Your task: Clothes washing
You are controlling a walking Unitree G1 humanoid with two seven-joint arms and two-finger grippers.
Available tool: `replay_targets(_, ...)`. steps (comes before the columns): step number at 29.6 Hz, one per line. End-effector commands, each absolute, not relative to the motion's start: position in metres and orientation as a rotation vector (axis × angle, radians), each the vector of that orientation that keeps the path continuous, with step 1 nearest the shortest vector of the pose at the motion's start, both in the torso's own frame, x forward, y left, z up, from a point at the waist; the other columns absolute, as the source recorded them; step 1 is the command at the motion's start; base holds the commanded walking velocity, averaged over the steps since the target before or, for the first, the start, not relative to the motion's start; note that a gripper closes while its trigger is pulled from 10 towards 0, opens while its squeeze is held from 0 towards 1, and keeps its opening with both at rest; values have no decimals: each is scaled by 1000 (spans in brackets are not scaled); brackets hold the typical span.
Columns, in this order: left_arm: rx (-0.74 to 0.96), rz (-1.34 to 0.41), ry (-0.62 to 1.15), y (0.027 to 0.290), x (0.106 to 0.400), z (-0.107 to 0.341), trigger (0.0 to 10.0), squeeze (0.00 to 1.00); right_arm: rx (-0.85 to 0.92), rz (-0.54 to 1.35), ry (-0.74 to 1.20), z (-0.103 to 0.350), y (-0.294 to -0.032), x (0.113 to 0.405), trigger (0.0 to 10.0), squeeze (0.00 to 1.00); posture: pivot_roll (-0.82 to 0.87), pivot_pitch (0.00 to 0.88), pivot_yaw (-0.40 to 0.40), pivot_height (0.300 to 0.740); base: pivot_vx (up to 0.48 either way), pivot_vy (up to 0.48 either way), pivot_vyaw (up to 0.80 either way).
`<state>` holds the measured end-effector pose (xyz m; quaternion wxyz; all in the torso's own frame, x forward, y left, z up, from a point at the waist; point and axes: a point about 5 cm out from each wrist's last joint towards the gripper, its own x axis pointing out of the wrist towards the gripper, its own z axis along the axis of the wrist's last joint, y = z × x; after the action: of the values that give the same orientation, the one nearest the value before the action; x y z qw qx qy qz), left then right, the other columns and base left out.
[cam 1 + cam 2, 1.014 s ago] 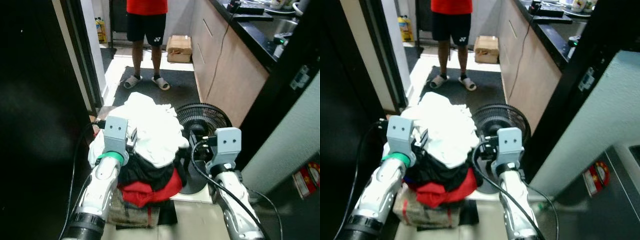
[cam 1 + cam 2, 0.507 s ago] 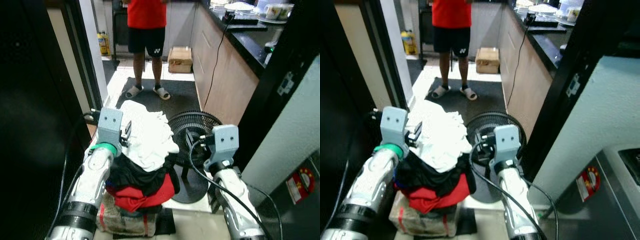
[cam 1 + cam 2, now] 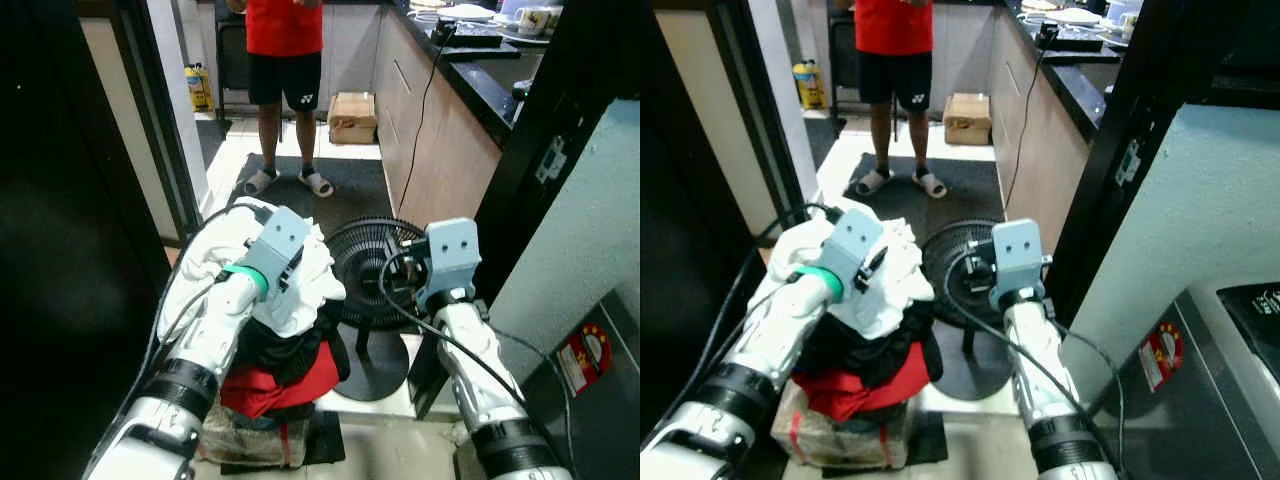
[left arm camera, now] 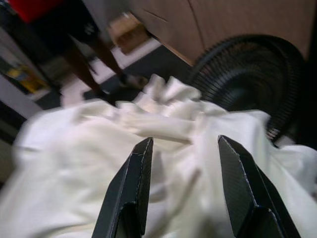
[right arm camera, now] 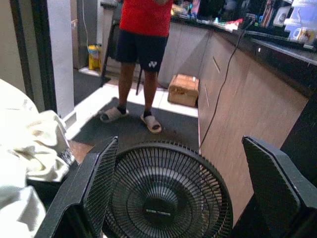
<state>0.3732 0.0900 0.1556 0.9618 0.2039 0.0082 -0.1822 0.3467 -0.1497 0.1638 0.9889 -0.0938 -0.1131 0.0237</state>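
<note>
In the left eye view, a heap of clothes is seen on the floor: a white garment (image 3: 300, 275) on top, dark clothes (image 3: 285, 345) beneath it, a red garment (image 3: 285, 375) lower still, all resting on a bag or basket (image 3: 250, 440) whose sides are mostly covered. The left arm is laid across the heap, its wrist housing (image 3: 275, 245) over the white garment; the fingers are hidden beyond the housing. The right arm's wrist housing (image 3: 450, 260) is raised in front of a black floor fan (image 3: 370, 265), part of which is blocked by the arm and its cable. A person (image 3: 285, 60) in a red shirt and black shorts stands on a dark mat (image 3: 345, 185), cut off above the chest. A cardboard box (image 3: 352, 105) sits against the cabinets (image 3: 440, 140).

In the right eye view, the same scene is repeated, and a grey appliance (image 3: 1210, 370) is partly seen at the right edge.

In the left wrist view, the left gripper (image 4: 185, 163) is shown with its fingers spread moderately apart, poised just over the white garment, which is blurred; nothing is held.

In the right wrist view, the right gripper (image 5: 198, 173) is shown with its fingers spread wide and empty, the fan framed between them.
</note>
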Motion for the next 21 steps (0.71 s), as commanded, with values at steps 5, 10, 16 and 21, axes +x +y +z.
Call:
replay_targets(5,396,-362,145,88,379,139,10000,0,-172,25,-174,147,-153,342,10000,0,48,128,66,740,0,0,0)
replay_targets(10,369,-332,149,99,383,144,10000,1000,-167,22,-157,139,-153,338,10000,0,62,157,75,740,0,0,0)
replay_targets(16,285,-274,175,128,384,147,10000,1000,-156,39,-145,134,-147,341,10000,0,84,161,54,740,0,0,0)
replay_targets(21,264,-246,193,139,382,143,10000,1000,-155,56,-145,135,-142,343,10000,0,90,161,46,740,0,0,0)
